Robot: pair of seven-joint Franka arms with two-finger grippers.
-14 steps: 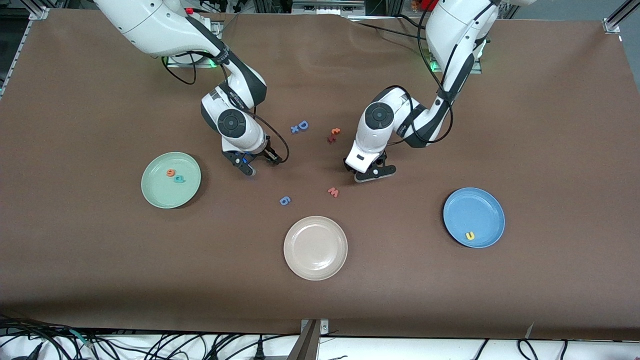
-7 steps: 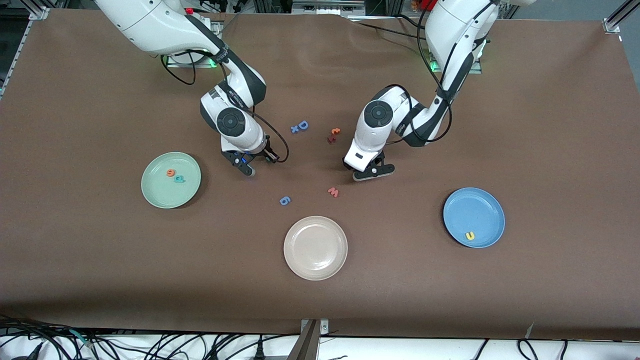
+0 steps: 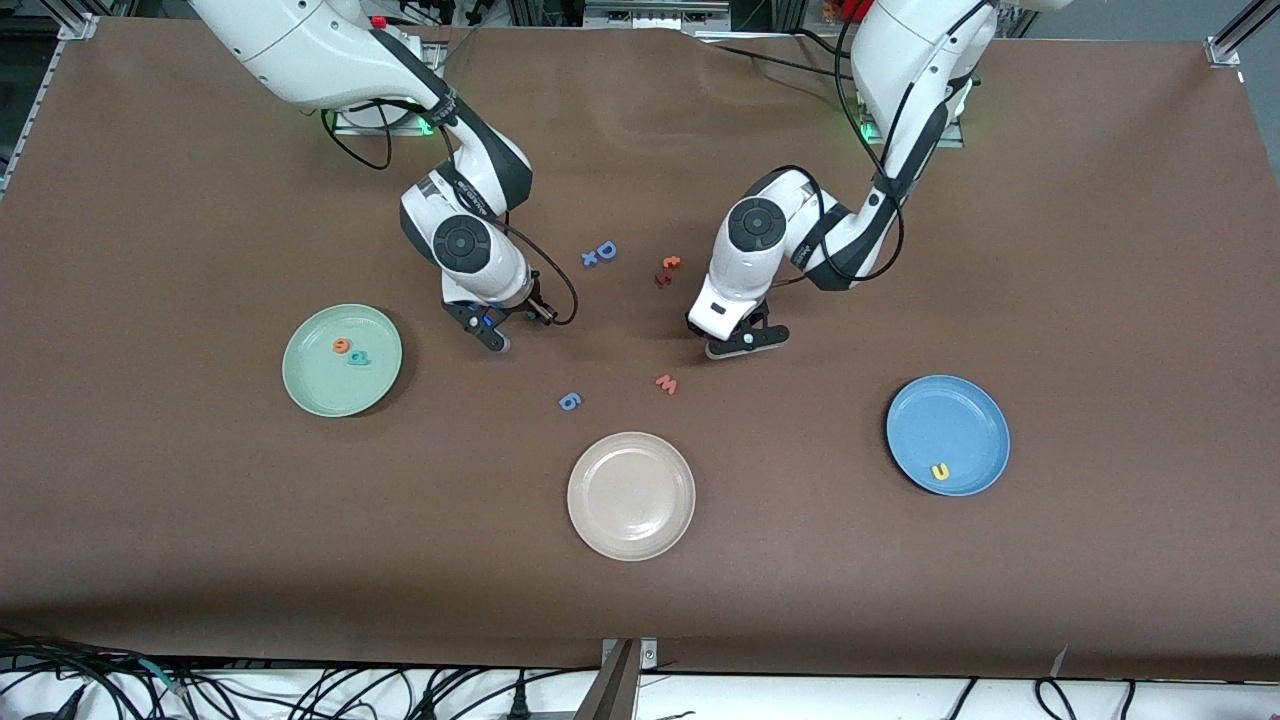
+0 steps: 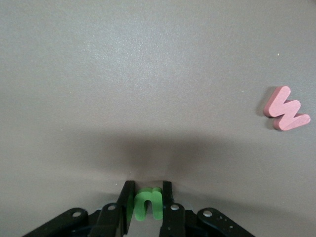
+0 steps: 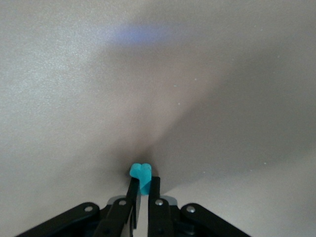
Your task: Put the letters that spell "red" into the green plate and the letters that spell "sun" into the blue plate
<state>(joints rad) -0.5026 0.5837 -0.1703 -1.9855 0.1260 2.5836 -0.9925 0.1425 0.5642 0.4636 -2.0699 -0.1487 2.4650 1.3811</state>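
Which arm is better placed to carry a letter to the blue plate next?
The left one. Its claw is shut on the green n, a "sun" letter, toward the blue plate's end. The right claw pinches the teal r.

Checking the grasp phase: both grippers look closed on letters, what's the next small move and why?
Probably lift both straight up. The left gripper is shut on the small green foam n, the right gripper on the small teal foam r, both down at the brown table. The pale green plate and bright blue plate lie apart from them.
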